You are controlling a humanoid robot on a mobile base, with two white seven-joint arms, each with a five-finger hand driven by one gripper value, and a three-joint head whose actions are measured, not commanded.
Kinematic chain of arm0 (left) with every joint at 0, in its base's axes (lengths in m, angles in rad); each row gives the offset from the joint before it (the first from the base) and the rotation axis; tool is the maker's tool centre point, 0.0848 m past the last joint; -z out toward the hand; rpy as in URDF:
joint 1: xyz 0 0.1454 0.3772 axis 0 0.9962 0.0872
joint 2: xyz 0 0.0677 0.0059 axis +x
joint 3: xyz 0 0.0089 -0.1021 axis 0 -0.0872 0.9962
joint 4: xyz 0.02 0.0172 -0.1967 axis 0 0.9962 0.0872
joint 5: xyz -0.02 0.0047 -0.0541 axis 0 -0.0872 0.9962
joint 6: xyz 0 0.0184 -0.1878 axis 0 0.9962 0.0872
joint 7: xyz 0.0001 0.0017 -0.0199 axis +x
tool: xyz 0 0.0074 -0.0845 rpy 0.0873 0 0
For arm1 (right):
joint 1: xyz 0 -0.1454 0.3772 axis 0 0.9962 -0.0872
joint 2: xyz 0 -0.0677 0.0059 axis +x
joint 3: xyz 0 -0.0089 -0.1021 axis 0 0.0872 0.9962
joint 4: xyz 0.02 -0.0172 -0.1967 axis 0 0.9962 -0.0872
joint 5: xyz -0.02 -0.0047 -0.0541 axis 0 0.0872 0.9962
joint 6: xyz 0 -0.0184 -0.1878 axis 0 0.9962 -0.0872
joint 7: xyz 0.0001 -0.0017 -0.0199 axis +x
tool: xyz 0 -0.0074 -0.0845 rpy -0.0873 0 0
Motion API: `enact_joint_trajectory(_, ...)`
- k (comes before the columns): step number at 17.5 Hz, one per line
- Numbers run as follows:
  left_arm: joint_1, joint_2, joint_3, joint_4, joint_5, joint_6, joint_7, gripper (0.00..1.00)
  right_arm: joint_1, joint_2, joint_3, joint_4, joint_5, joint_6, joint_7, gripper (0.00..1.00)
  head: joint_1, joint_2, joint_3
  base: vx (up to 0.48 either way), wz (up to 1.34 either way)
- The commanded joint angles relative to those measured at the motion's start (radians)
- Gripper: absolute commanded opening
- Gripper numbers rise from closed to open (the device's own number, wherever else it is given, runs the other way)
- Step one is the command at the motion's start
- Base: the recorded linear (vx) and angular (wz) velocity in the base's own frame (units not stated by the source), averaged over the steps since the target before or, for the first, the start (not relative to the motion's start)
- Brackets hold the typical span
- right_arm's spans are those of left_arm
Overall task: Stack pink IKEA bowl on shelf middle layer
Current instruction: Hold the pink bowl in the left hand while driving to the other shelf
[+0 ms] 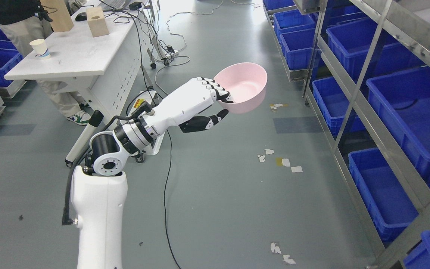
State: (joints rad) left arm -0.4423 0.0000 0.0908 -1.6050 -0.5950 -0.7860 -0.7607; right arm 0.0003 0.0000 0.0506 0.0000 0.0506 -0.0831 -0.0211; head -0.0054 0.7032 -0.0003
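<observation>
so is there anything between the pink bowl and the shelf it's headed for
Nothing visible blocks it. The left hand holds the pink bowl by its rim over bare floor, and only open floor lies between it and the metal shelf on the right. The shelf levels in view hold blue bins; no stack of bowls shows there.

1 pink bowl [245, 86], 1 paper cup [40, 48], 2 wooden blocks [97, 21], 1 person [17, 22].

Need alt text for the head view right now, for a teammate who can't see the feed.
The robot's left hand holds a pink bowl by its rim, above the grey floor and short of the metal shelf of blue bins at right. A white table and a standing person are upper left.
</observation>
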Motion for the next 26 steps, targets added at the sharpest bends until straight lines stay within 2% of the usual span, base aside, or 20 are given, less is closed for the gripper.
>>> enact_joint_trajectory(1,-0.001,0.017,0.003,-0.006,0.015,0.001,0.001,0.05,0.021,-0.017,0.000,-0.017,0.000,0.000,-0.005,1.00,0.0000,0.000,0.000,0.131,0.14)
enact_joint_trajectory(13,0.001,0.017,0.006,-0.006,0.015,0.001,0.003,0.06,0.021,-0.017,0.000,-0.017,0.000,0.000,-0.005,1.00,0.0000,0.000,0.000,0.207,0.02)
enact_joint_trajectory(26,0.004,0.017,-0.002,-0.004,0.015,0.001,0.004,0.07,0.021,-0.017,0.000,-0.017,0.000,0.000,-0.005,1.00,0.0000,0.000,0.000,0.345,0.03)
